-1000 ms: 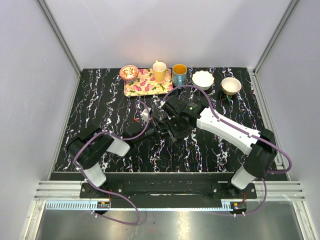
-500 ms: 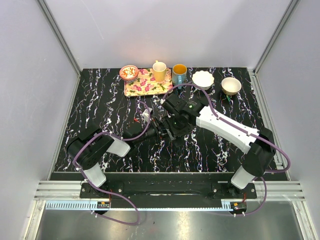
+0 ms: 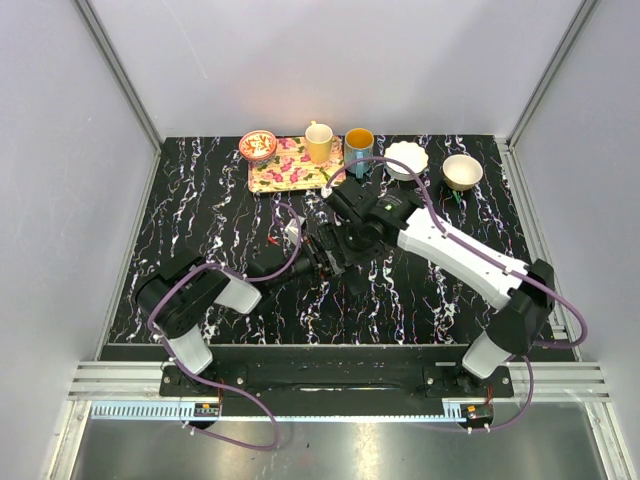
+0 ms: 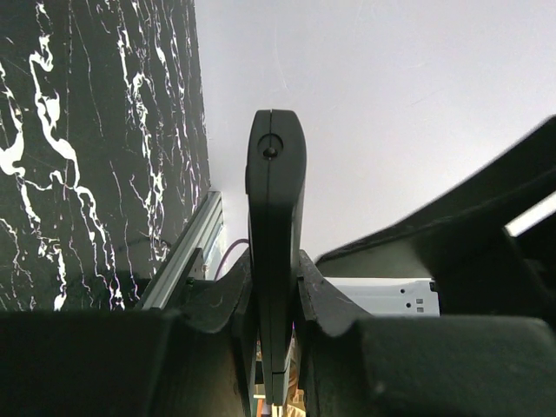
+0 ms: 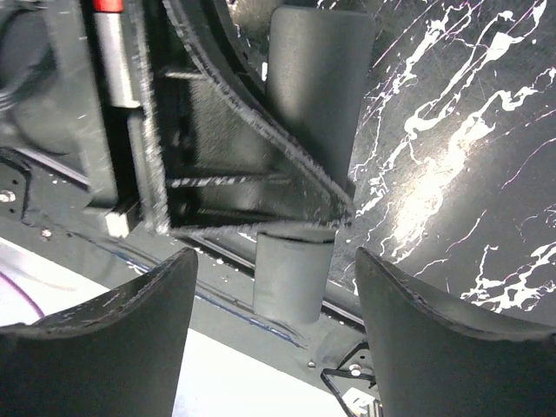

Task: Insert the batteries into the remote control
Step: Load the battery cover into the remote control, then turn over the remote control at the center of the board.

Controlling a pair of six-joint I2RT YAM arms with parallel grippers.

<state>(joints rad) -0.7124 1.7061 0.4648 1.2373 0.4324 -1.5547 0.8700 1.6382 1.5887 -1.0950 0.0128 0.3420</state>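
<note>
My left gripper [image 4: 276, 291] is shut on the remote control [image 4: 276, 200], a slim black bar seen edge-on and sticking up between the fingers. In the top view the left gripper [image 3: 318, 258] sits at the table's middle, and the remote is lost among the black parts. My right gripper [image 3: 336, 248] hangs right next to it, and its fingers [image 5: 104, 347] are spread wide with nothing between them. A small grey cylinder with a red end [image 5: 111, 39], possibly a battery, shows at the top left of the right wrist view. A tiny red-tipped item [image 3: 271, 240] lies on the table left of the grippers.
At the back stand a floral tray [image 3: 285, 172], a small red bowl [image 3: 258, 145], a yellow mug [image 3: 319, 143], a blue mug [image 3: 359, 150], a white bowl [image 3: 406, 158] and a tan bowl [image 3: 462, 171]. Grey walls enclose the black marbled table [image 3: 200, 210].
The right arm's wrist has shifted a little toward the back and right, staying over the left gripper. The left arm and the remote have not moved.
</note>
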